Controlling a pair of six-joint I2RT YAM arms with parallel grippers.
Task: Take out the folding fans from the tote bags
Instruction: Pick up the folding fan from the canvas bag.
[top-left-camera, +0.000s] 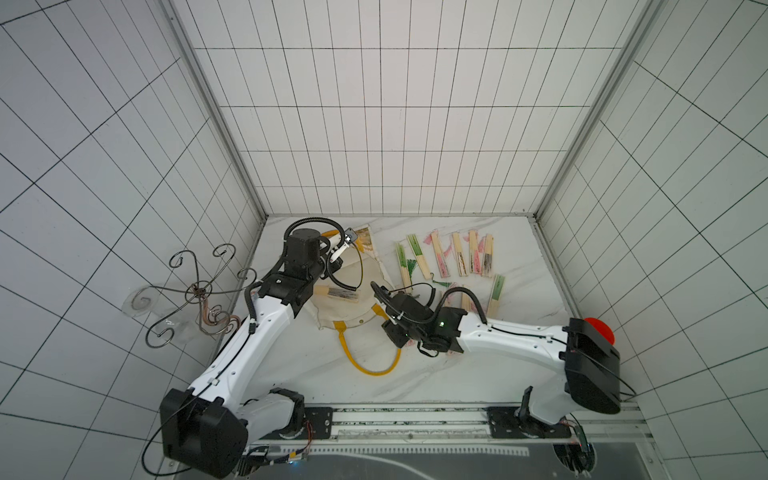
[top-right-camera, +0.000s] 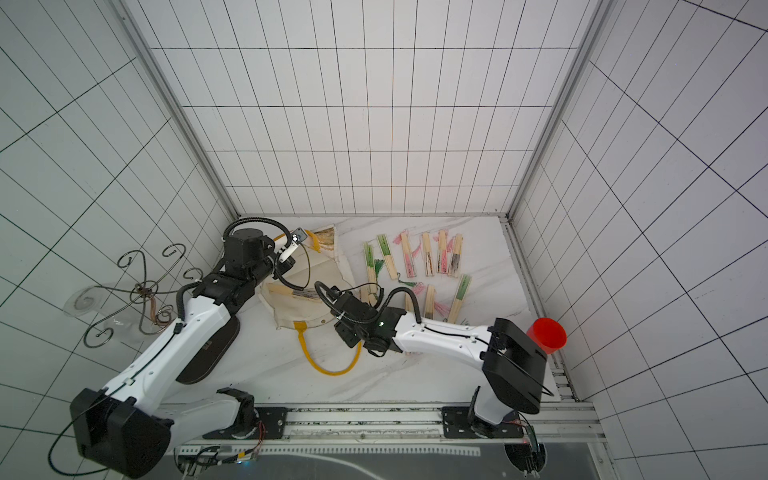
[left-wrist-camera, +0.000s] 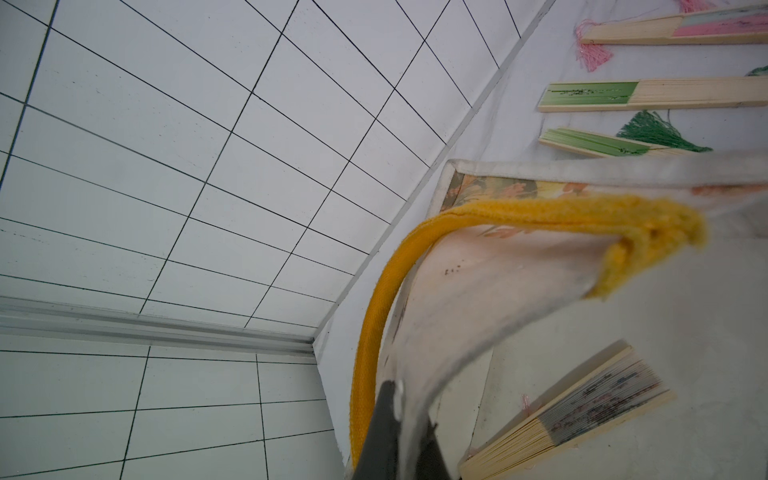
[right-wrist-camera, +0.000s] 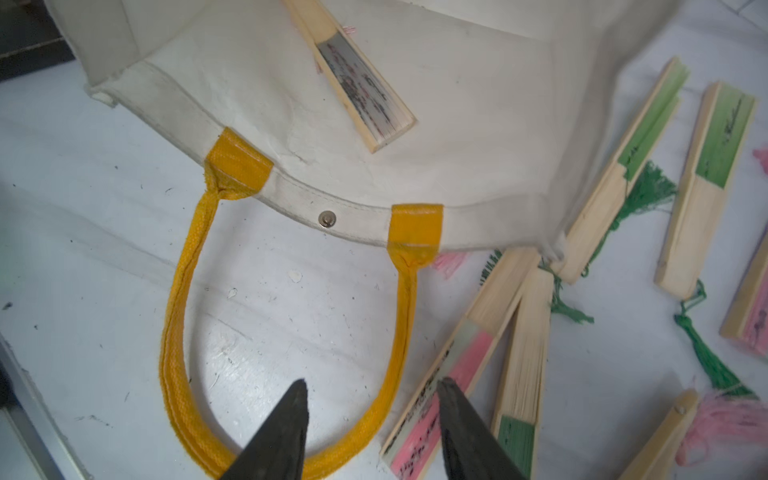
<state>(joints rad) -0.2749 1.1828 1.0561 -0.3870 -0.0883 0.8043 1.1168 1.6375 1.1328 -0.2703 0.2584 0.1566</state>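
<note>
1. Folding fans (top-left-camera: 437, 254) (top-right-camera: 406, 259) of pale bamboo, with pink, green or ink-marked folds, lie closed in a loose row on the white marble-look tabletop (top-left-camera: 523, 299). They sit beside the cream canvas tote bag (top-left-camera: 365, 286) (top-right-camera: 291, 316).
2. One slim closed fan with grey inked folds (top-left-camera: 336, 294) (top-right-camera: 293, 293) (left-wrist-camera: 582, 411) (right-wrist-camera: 357, 83) rests on the tote's lower panel, under its lifted upper edge. All four views show it.
3. The left gripper (left-wrist-camera: 405, 415) is clenched on the tote's upper rim next to the raised mustard-yellow handle (left-wrist-camera: 415, 249). Only the left wrist view shows this pinch, but both top views also show the floral print on the tote's outer face. In both top views the arm's wrist covers the fingers.
4. The right gripper (right-wrist-camera: 374, 382) hangs with jaws apart and empty above the second yellow handle loop (right-wrist-camera: 178, 332) (top-left-camera: 370, 370), which lies flat on the tabletop at the tote's mouth.
5. The right wrist view and both top views show the metal snap (right-wrist-camera: 327, 219) on the tote's rim, but only the right wrist view shows green-tasselled fans (right-wrist-camera: 602, 199) touching the tote's corner.
6. A red plastic cup (top-right-camera: 546, 334) stands well apart from the tote, beyond the fans. In a top view the right arm hides most of the cup (top-left-camera: 600, 327).
</note>
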